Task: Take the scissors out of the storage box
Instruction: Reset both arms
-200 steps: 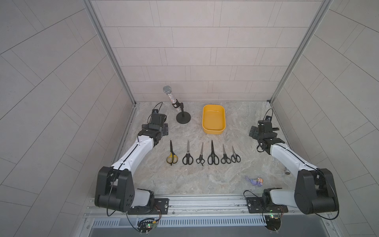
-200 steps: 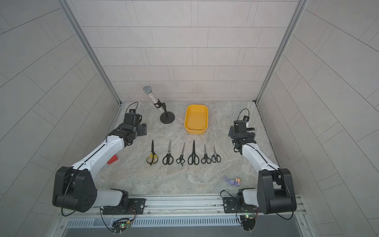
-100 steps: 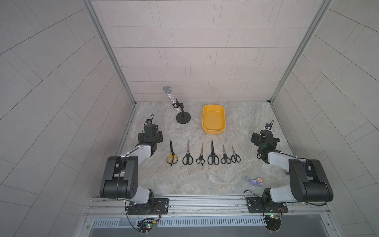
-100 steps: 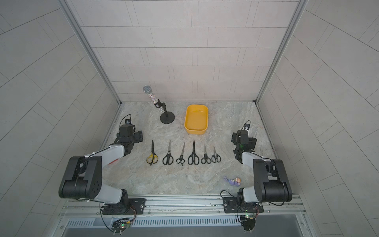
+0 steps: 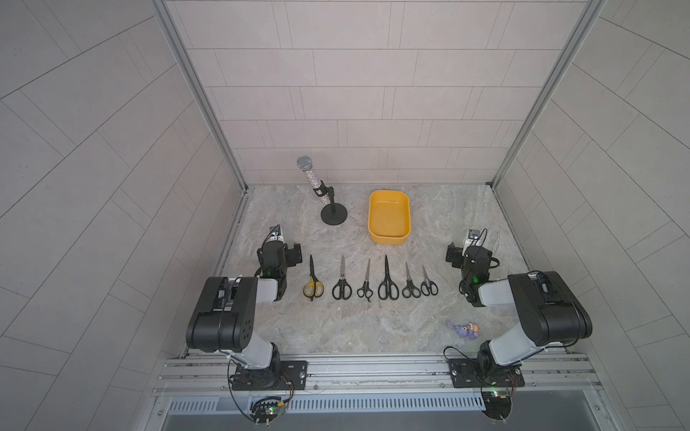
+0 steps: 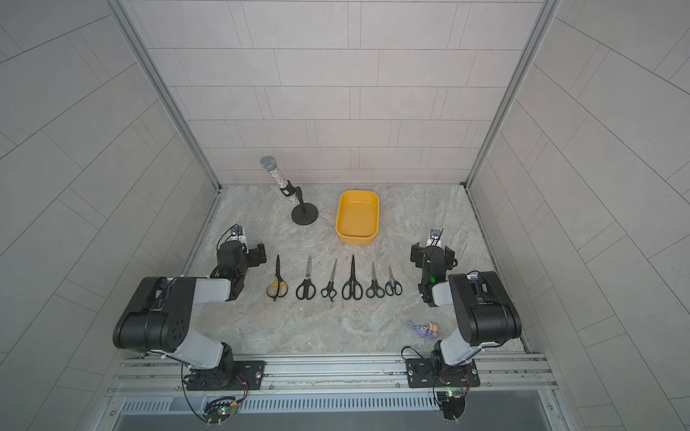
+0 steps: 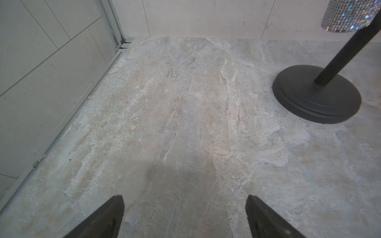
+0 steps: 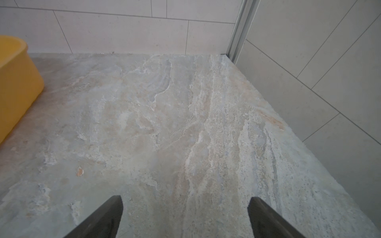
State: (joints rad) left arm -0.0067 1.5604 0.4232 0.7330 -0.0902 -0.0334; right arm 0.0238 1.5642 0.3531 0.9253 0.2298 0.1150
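both arms folded back; left gripper (image 7: 185, 208) and right gripper (image 8: 185, 208) wide, empty; storage box (image 5: 388, 239) bare, scissors (image 5: 387, 278) out; task judged done

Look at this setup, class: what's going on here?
Nothing is being handled right now. Six pairs of scissors lie in a neat row on the table, nearer the robot than the yellow storage box, which looks empty. The left gripper and right gripper are both open and hold nothing, one at each end of the row.
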